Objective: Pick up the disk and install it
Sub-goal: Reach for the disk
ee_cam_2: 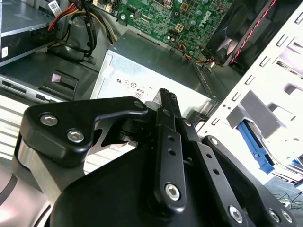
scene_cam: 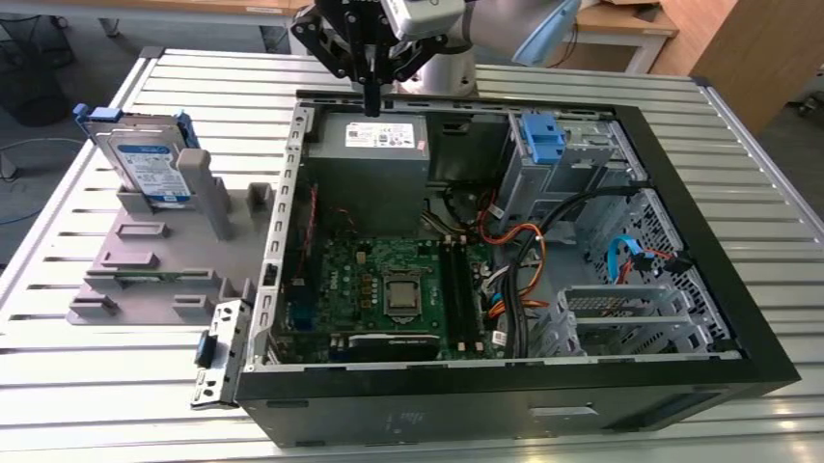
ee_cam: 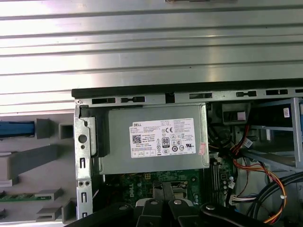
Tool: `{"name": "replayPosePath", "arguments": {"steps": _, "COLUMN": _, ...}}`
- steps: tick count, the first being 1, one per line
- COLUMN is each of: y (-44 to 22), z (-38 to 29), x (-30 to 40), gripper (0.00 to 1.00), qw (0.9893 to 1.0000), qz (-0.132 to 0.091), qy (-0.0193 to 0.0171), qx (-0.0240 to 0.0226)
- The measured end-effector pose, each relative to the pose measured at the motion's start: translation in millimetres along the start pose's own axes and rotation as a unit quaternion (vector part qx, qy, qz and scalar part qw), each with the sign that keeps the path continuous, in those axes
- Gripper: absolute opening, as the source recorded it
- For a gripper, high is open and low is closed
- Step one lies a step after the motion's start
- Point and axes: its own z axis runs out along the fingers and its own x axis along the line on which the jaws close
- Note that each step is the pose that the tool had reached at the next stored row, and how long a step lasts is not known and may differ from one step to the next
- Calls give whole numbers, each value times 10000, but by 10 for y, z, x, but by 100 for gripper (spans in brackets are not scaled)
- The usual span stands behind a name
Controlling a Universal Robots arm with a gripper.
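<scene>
The disk [scene_cam: 145, 159], a silver drive with a white-and-blue label in a blue caddy, stands upright in a grey holder [scene_cam: 154, 251] on the table, at the exterior view's left of the open computer case [scene_cam: 515, 241]. Its blue edge [ee_cam: 16, 128] shows in the first wrist view. My gripper [scene_cam: 372, 101] hangs over the far end of the case, just above the grey power supply [scene_cam: 373, 135], well apart from the disk. Its fingers [ee_cam_2: 166, 101] are pressed together with nothing between them, and they also show as dark fingertips [ee_cam: 162, 189] in the first wrist view.
Inside the case lie the green motherboard [scene_cam: 386, 289], bundled cables [scene_cam: 515, 251] and a drive cage with a bare blue bracket [scene_cam: 543, 135]. The case stands on a slatted metal table [scene_cam: 77, 386]. Several smaller parts sit on the grey holder.
</scene>
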Motion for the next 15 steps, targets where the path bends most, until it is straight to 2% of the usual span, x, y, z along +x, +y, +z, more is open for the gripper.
{"name": "replayPosePath", "arguments": {"steps": 15, "y": -3, "z": -1, "x": 44, "gripper": 11, "qw": 10000, "qz": 0, "qy": 0, "qx": 0}}
